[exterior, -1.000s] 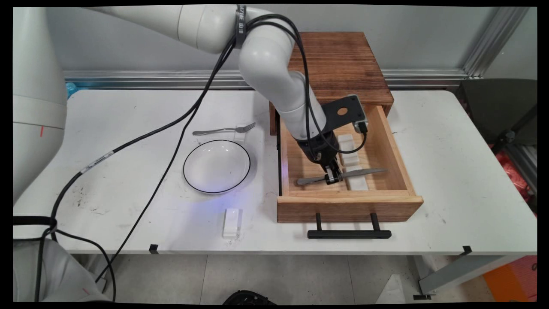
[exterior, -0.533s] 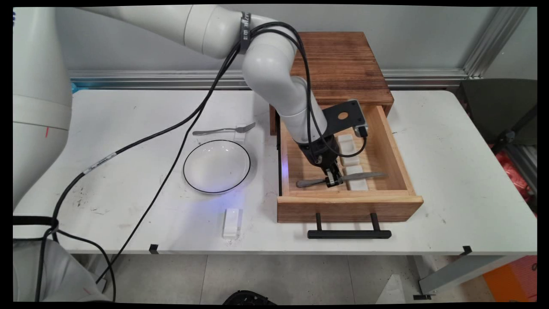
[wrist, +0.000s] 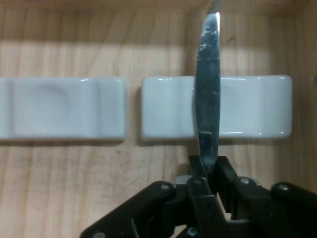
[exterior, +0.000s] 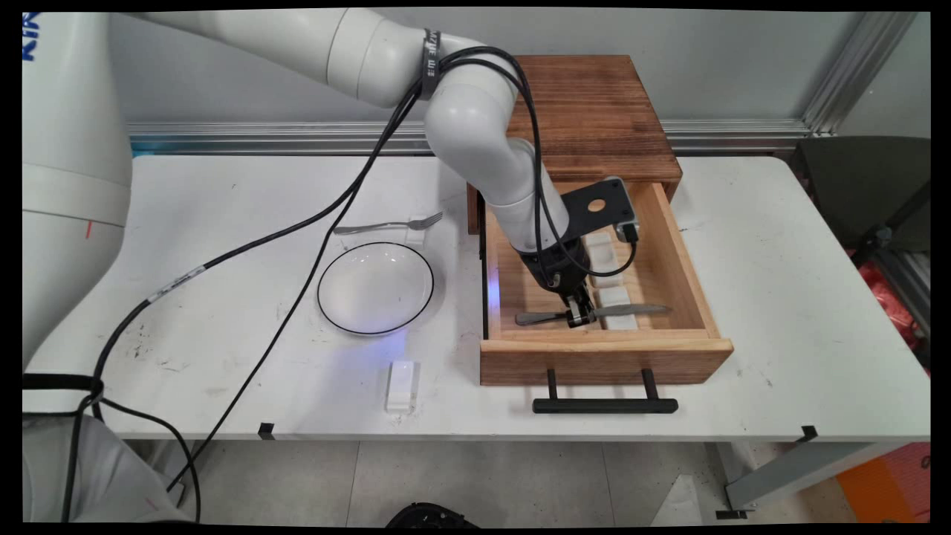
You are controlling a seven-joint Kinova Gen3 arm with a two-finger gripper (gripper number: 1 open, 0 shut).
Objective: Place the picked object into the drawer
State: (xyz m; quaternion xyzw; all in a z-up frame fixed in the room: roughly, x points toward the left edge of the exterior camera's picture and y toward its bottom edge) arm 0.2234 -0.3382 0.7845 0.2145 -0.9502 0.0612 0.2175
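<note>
My gripper (exterior: 579, 315) is down inside the open wooden drawer (exterior: 672, 267), shut on a metal table knife (exterior: 635, 309) near its middle. The knife lies level, handle to the left, blade to the right. In the hand view the gripper (wrist: 205, 181) pinches the knife (wrist: 208, 89), whose blade crosses over the right one of two white ceramic rests (wrist: 247, 113). The other rest (wrist: 62, 114) lies to its left on the drawer floor. I cannot tell whether the blade touches the rest.
A wooden cabinet (exterior: 594, 111) stands behind the drawer, whose black handle (exterior: 605, 405) juts over the table's front. To the left are a white black-rimmed bowl (exterior: 376, 287), a fork (exterior: 386, 224) on a small rest, and another white rest (exterior: 401, 385) near the front edge.
The gripper has carried the knife lower and a little toward the drawer's front, down over the near white rest. The grip on the knife is unchanged.
</note>
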